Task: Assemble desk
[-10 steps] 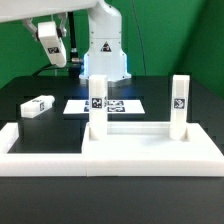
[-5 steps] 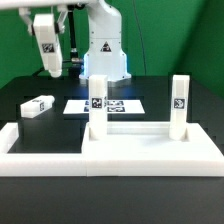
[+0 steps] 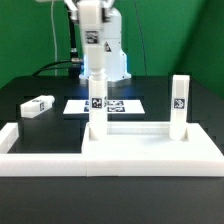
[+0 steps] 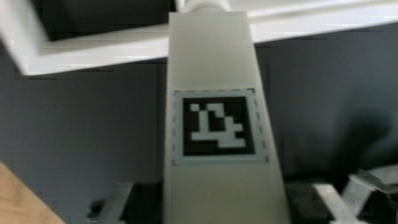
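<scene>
The white desk top (image 3: pixel 150 150) lies at the front with two legs standing upright in it, one on the exterior view's left (image 3: pixel 97 105) and one on the right (image 3: pixel 179 105). My gripper (image 3: pixel 92 8) is at the top of the exterior view, shut on a third white leg (image 3: pixel 92 45). It holds this leg upright in the air, over the left standing leg. In the wrist view the held leg (image 4: pixel 217 90) with its black-and-white tag fills the middle between my fingers (image 4: pixel 116 200). A fourth leg (image 3: pixel 37 105) lies loose on the table at the left.
The marker board (image 3: pixel 118 104) lies flat behind the standing legs. A long white border bar (image 3: pixel 40 160) runs along the front left. The robot base (image 3: pixel 108 60) stands at the back.
My gripper has carried the held leg from the upper left toward the right. The leg has turned from tilted to upright and now hangs over the left standing leg.
</scene>
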Available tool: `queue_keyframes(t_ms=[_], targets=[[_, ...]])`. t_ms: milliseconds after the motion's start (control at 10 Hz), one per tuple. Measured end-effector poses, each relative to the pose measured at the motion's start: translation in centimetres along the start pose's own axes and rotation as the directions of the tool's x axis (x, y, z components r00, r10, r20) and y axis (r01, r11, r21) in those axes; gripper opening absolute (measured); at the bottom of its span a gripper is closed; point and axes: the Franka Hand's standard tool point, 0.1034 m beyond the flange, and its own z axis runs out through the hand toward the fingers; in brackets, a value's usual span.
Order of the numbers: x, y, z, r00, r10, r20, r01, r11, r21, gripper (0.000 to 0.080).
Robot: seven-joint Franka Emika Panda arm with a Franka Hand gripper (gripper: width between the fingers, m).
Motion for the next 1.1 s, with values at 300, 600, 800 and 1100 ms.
queue_keyframes(t_ms=[300,600,800,1100], targets=[[-0.9,0.0,0.4,1.0,-0.02,-0.011,0.02,1.0,-0.006,0.029],[-0.9,-2.5,1.1,0.984,-0.161,-0.072,0.16,0.987,-0.018,0.029],[-1.6,-7.3,2.7,0.966,-0.233,-0.108,0.234,0.972,-0.003,0.029],[-2.4,-7.3,3.5,0.965,-0.215,-0.151,0.217,0.976,-0.007,0.029]])
